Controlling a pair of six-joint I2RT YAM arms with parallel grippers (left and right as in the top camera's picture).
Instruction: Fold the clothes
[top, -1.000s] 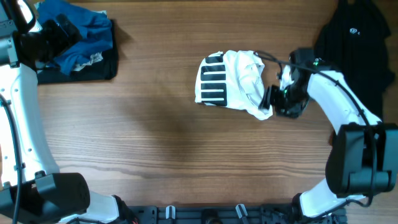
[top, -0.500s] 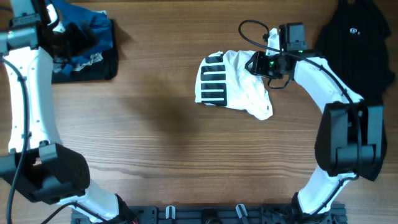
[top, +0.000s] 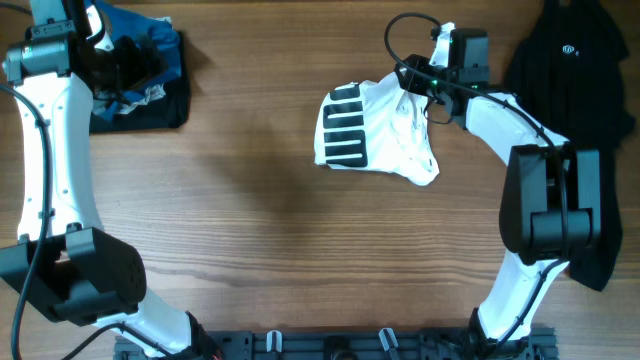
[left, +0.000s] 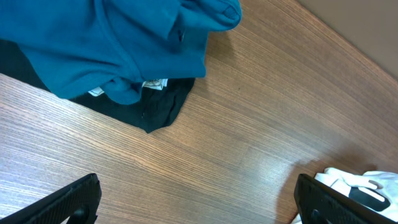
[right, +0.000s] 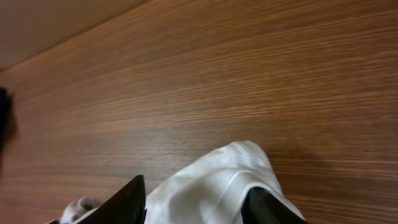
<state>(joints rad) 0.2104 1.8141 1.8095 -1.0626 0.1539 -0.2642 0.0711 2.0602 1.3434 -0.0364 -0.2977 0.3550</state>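
The white T-shirt (top: 390, 140) with the black bar print lies bunched at the table's middle right. My right gripper (top: 412, 84) is at its far upper corner. In the right wrist view the fingers (right: 198, 202) are partly open around a thick fold of the white cloth (right: 214, 177), letting it go. The blue shirt (top: 150, 40) lies crumpled on a folded black garment (top: 160, 108) at the far left. My left gripper (top: 125, 62) hovers over it, open and empty; in the left wrist view its fingers (left: 196, 199) are over bare wood, with the blue shirt (left: 112, 43) beyond.
A large black garment (top: 565, 55) with a small logo lies at the far right corner and runs off the table edge. A corner of the white T-shirt (left: 357, 182) shows by the left gripper's right finger.
My right gripper moved from the T-shirt's lower right edge up to its far upper corner, and the print now sits flatter. My left arm shifted slightly over the blue shirt.
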